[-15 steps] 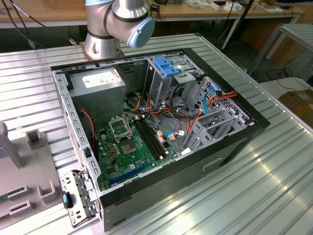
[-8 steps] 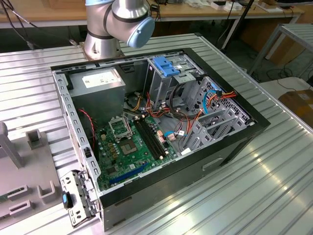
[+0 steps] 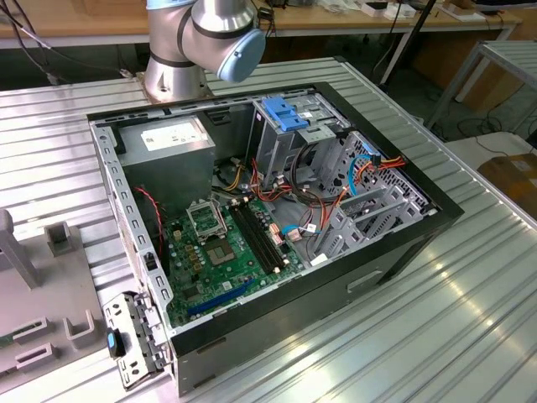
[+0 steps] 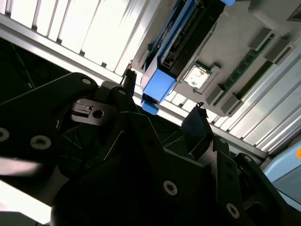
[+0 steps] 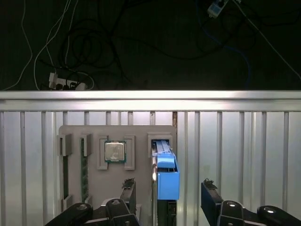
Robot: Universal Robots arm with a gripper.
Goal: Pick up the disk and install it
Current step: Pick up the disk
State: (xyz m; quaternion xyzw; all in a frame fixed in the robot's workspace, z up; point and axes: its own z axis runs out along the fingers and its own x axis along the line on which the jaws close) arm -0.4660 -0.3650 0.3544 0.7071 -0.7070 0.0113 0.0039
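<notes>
The disk (image 5: 166, 175) stands on edge in a slot of the grey tray (image 5: 141, 133), blue bracket (image 5: 168, 184) uppermost. Held upright like that, its two broad faces are free to be pinched. The gripper (image 5: 168, 194) is part open and has hold of nothing. Its fingers (image 5: 128, 190) are still above the disk, one over each side, so I judge the grasp lined up and not yet made. The second wrist view shows the same position. A chip (image 5: 114, 151) sits in its own pocket just beside the slot.

In the exterior view the tray (image 3: 42, 294) lies at about eight o'clock of the open case (image 3: 403, 243), close beside it. The arm base (image 3: 197, 42) stands at eleven o'clock of the case.
</notes>
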